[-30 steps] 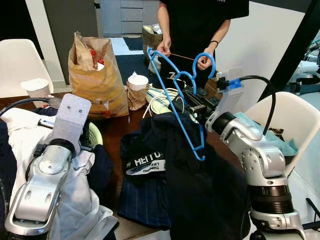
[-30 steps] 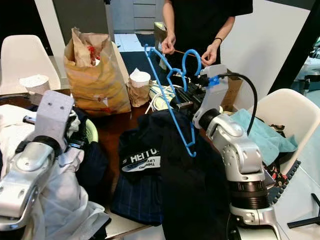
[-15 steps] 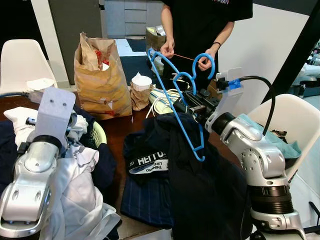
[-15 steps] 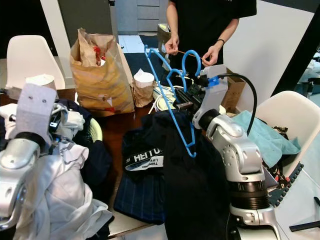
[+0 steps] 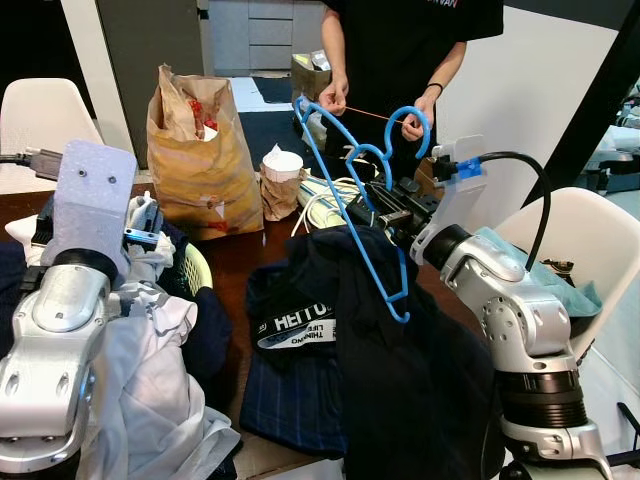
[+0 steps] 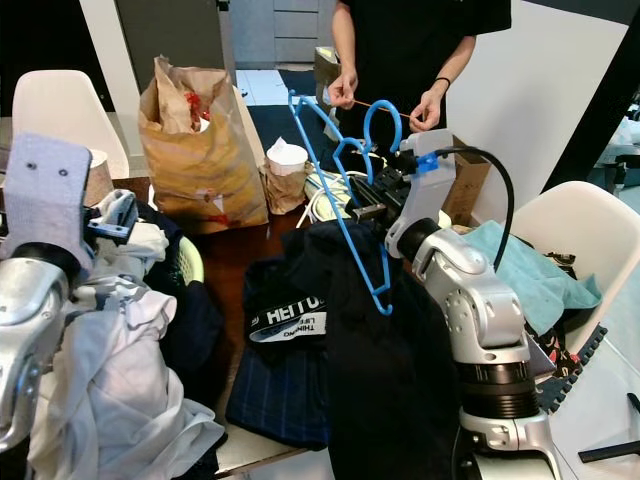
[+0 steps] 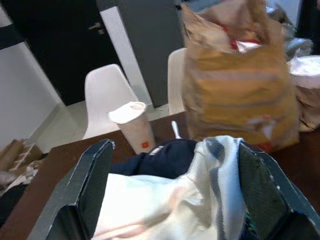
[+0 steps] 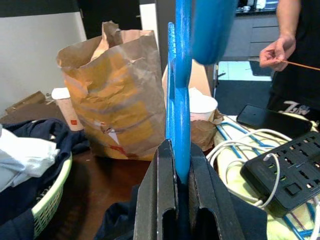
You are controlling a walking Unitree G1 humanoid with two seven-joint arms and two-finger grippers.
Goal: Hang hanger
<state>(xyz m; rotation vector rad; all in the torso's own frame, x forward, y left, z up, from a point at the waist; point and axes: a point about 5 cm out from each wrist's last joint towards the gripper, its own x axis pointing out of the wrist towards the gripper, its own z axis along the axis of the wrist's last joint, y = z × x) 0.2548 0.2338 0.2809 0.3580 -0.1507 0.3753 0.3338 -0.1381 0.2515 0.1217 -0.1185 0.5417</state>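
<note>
the table point(image 5: 232, 262) carries heaped clothes point(image 5: 330, 330) and a paper bag point(image 5: 195, 150) at its far edge. my right gripper point(image 8: 176, 165) pinches the blue hanger point(image 5: 350, 190), hook by the person's point(image 5: 400, 40) thin rod point(image 5: 370, 114). my left gripper point(image 7: 175, 200) is spread over white cloth point(image 7: 165, 200).

I am looking into a lived-in home dining room. At 12 o'clock a dark wooden desk point(image 5: 235, 265) holds heaped clothes point(image 5: 300, 330), a brown takeaway bag point(image 5: 195, 150) and paper cups point(image 5: 283, 165). White moulded chairs point(image 5: 30, 115) stand at 10 and 3 o'clock. A person point(image 5: 400, 40) stands beyond, by a doorway with tiled floor point(image 5: 240, 95).
</note>
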